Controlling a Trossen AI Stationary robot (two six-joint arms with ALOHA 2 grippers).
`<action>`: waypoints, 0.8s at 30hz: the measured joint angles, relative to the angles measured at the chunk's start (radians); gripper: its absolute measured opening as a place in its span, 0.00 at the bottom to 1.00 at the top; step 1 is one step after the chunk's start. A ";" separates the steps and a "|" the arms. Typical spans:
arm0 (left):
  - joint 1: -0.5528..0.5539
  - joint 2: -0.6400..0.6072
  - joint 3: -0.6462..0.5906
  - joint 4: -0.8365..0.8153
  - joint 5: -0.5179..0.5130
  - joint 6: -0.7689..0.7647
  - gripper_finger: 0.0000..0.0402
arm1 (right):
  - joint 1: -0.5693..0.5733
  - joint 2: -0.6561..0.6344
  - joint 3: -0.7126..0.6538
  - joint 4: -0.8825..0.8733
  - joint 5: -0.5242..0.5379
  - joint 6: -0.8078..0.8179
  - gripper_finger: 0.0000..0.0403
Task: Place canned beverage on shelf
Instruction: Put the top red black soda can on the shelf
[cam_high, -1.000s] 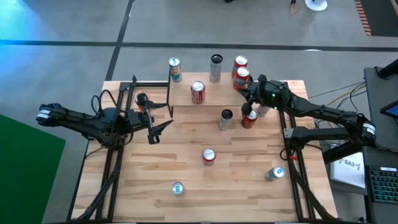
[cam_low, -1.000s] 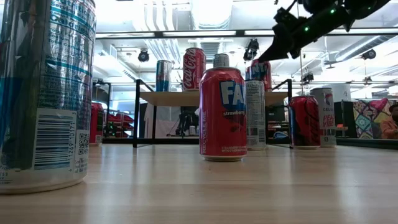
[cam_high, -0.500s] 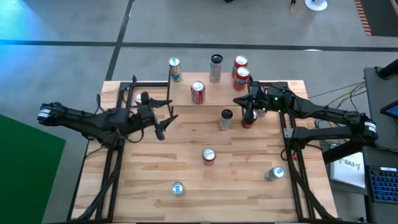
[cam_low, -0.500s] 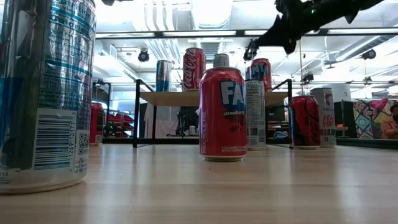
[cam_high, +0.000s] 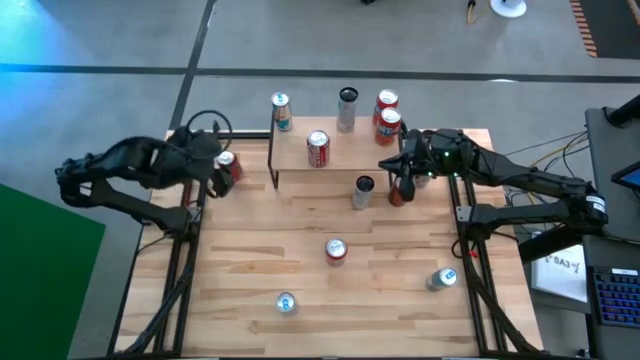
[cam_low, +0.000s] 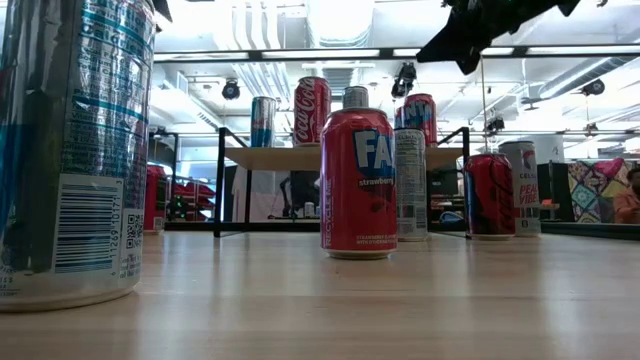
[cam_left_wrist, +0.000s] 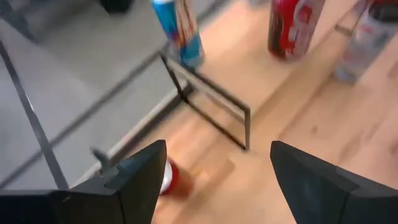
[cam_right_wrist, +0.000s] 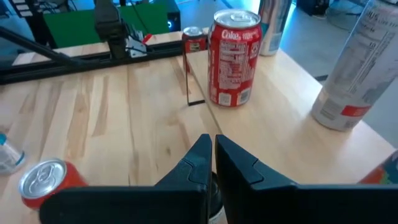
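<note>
The shelf (cam_high: 340, 150) stands at the far edge of the table (cam_high: 250, 270), between the two arms. A red cola can (cam_high: 318, 148) stands upright on its plank top, and a blue can (cam_high: 281, 111), a slim grey can (cam_high: 346, 108) and two more red cans (cam_high: 385, 112) stand along its far side; whether those rest on the plank or just beyond it cannot be told from above, though the low view shows several cans at shelf height. Part of the stocking therefore appears done. Cans not yet on the shelf: a red can (cam_high: 226, 166) at the table's far left edge, a dark-topped slim can (cam_high: 363, 190) just in front of the shelf, a red can (cam_high: 400, 192) beside it, a red strawberry can (cam_high: 335, 250) at mid-table, a silver can (cam_high: 442, 279) near the right edge and a blue can (cam_high: 286, 303) at the near edge. The left gripper (cam_left_wrist: 211, 171) hangs over the far left corner with its fingers apart and nothing between them; the red can shows just past its fingertip in the left wrist view, so the step in hand is judged to be an approach to that can. The right gripper (cam_right_wrist: 211, 146) hovers near the shelf's right end with its fingers pressed together, empty. Remaining work: grasp, lift, carry to the shelf, release.
</note>
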 joint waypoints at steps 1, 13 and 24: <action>0.014 0.007 0.011 -0.021 0.028 -0.007 0.68 | 0.000 0.000 0.008 -0.007 0.000 0.000 0.03; 0.318 0.115 0.027 -0.076 0.400 0.184 0.68 | 0.000 0.001 0.102 -0.148 0.000 -0.013 0.03; 0.714 0.299 0.004 -0.125 0.464 0.524 0.68 | 0.000 0.002 0.101 -0.155 0.000 -0.039 0.03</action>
